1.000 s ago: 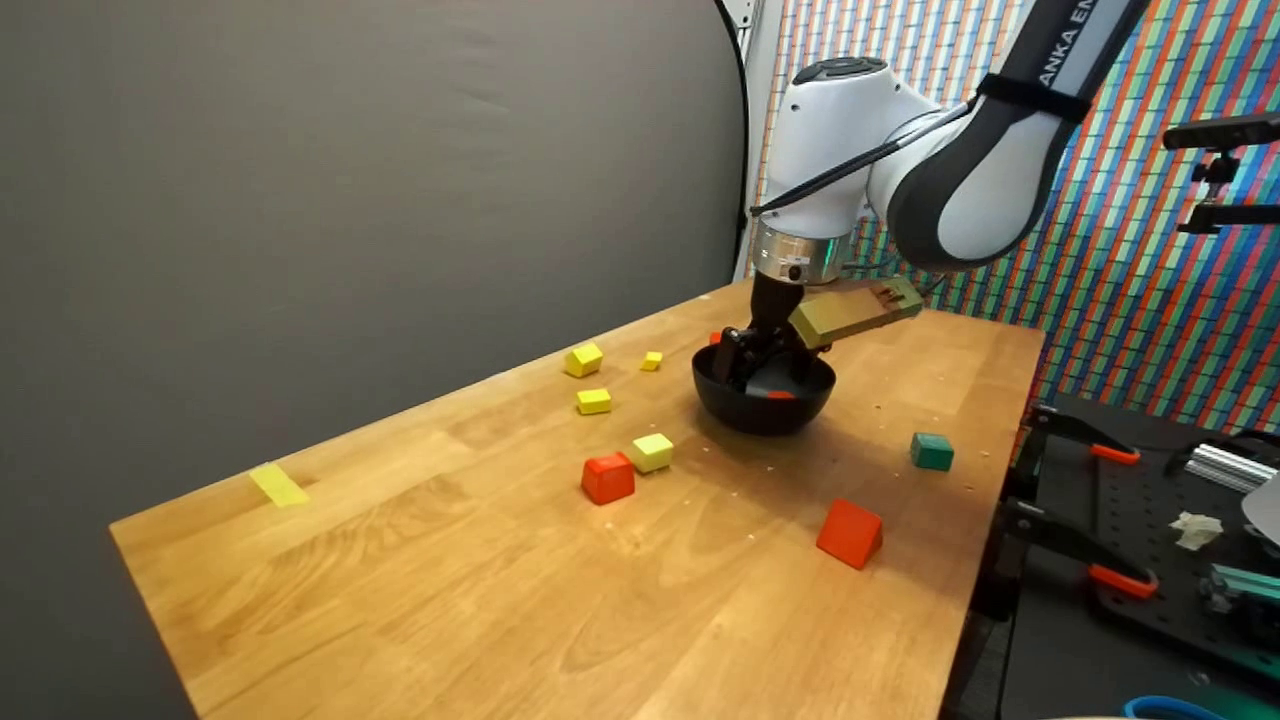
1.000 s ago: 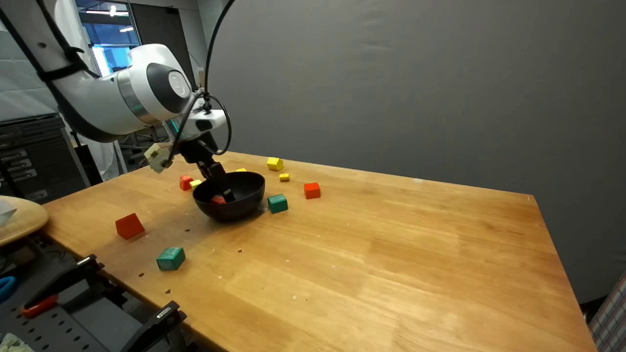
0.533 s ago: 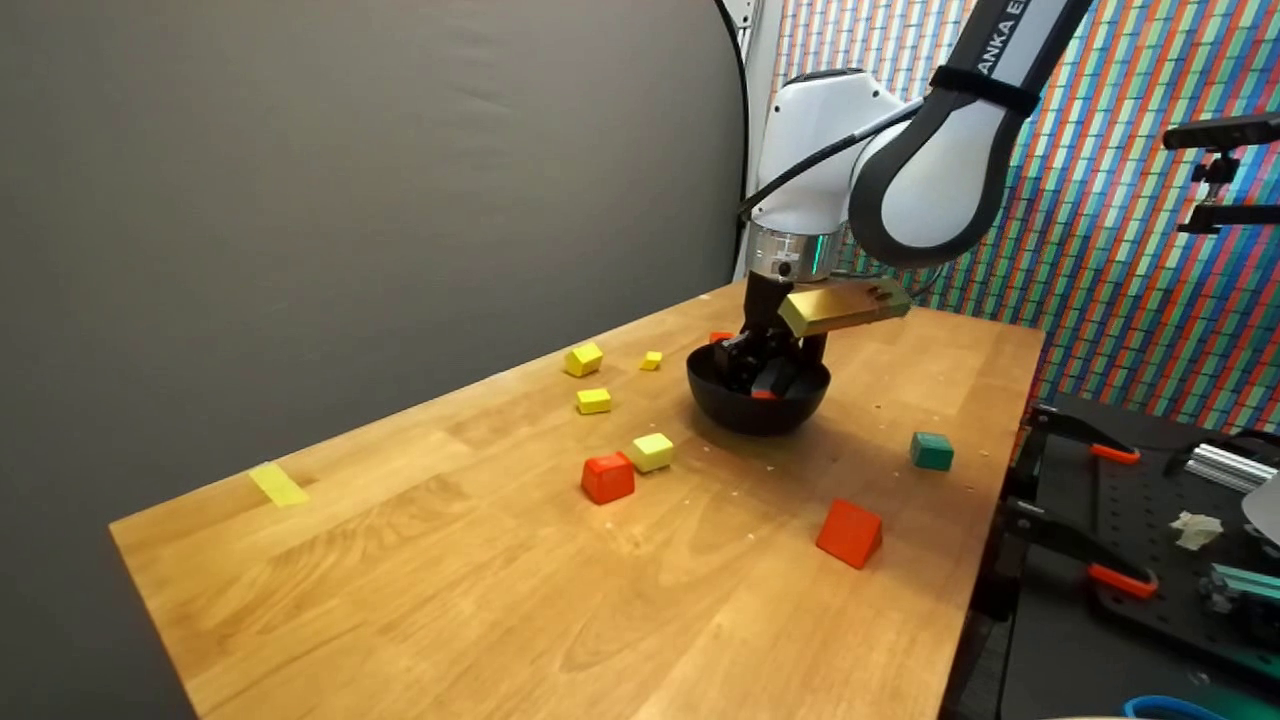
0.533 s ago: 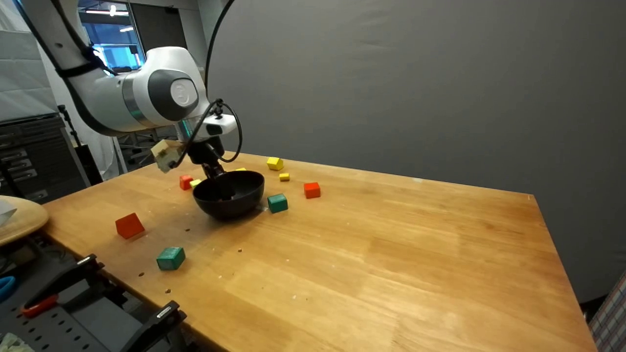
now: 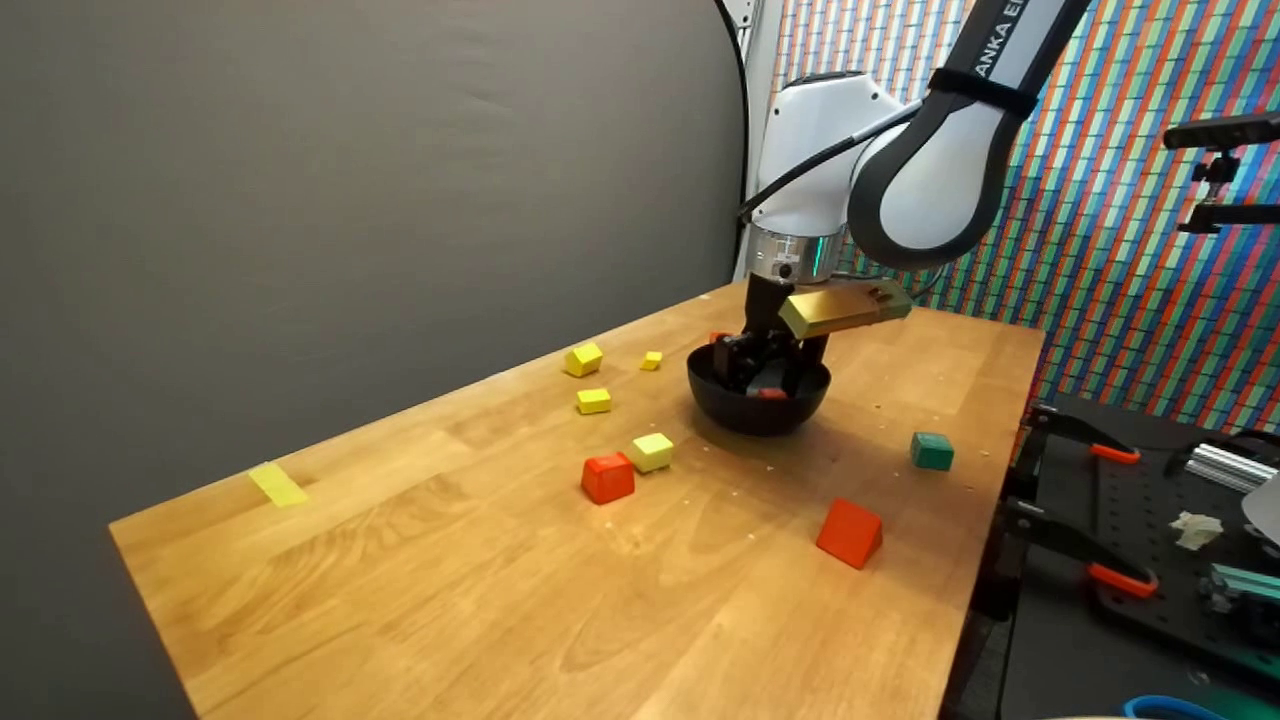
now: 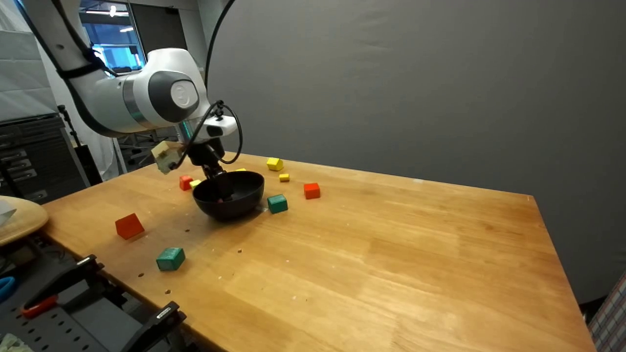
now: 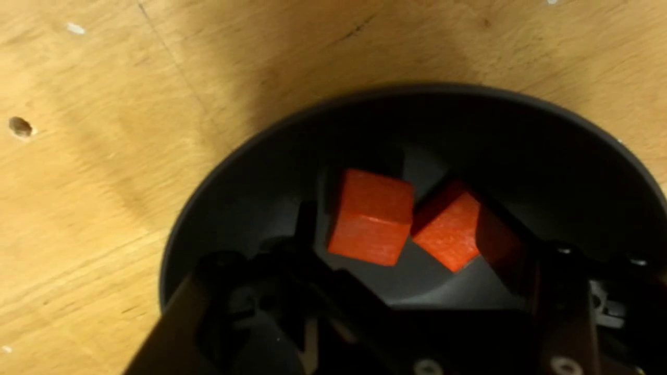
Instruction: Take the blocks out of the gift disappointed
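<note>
My jaws are down in the bowl [image 5: 758, 415], spread wide, with nothing gripped that I can see. Between them in the wrist view lie a square red block [image 7: 371, 217] and a skewed red block [image 7: 451, 232], the second just beside one jaw; whether the two touch each other I cannot tell. Closing as I stand would, I judge, pinch both, corner to face, and they could twist loose. Better to turn or shift until I straddle only one, lined up with its flat sides, then squeeze gently. Leaning on the bowl's side might drag it over the bench [image 6: 391, 254]. With a block firm, I should rise straight out before going sideways, then set it down apart from the green block [image 6: 278, 203] near the bowl. Other blocks [image 5: 608, 478] lie about the bench, so these two may be the last inside.
</note>
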